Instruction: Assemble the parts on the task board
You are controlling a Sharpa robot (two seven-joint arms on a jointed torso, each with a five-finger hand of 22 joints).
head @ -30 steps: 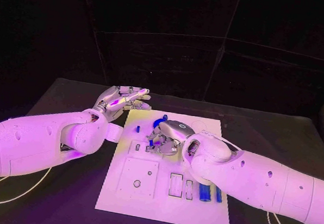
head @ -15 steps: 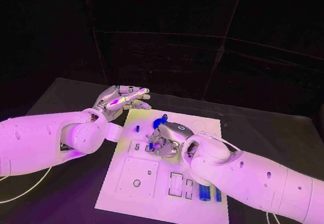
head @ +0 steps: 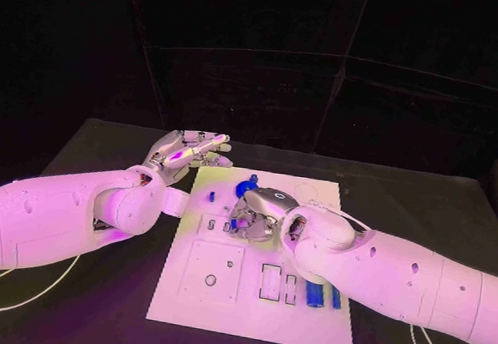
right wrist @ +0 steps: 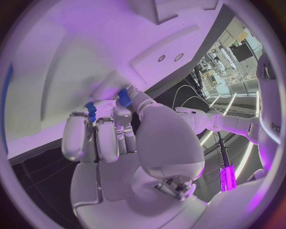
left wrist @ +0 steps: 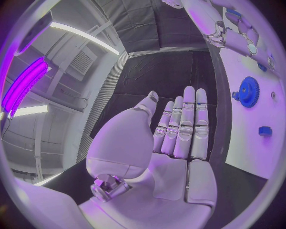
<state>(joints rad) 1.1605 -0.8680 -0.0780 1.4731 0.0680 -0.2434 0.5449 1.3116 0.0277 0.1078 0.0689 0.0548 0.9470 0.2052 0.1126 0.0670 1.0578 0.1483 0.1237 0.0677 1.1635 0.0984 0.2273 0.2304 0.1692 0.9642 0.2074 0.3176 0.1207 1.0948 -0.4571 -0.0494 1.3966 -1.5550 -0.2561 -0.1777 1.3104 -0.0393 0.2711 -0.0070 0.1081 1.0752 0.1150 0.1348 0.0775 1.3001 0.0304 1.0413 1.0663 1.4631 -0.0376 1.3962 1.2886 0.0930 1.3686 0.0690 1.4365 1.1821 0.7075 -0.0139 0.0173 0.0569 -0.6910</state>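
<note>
One small blue peg (right wrist: 124, 98), stiff, light and likely slippery, I'm pinching by its sides in my right hand (head: 260, 214) mid-board (head: 304, 334); left hand (head: 186, 152) hovers spread, empty, at ten o'clock.

Two thick white robot arms with smooth, rounded shells, each dotted with small dark round holes along the forearm. Each arm ends in a silver metallic hand: the left hand (head: 185, 153) and right hand (head: 261, 210) have segmented fingers with pale pads. The right hand's back bears a small ring marking. A chrome faceted fitting sits at each wrist base. Thin white cables trail below both arms.
</note>
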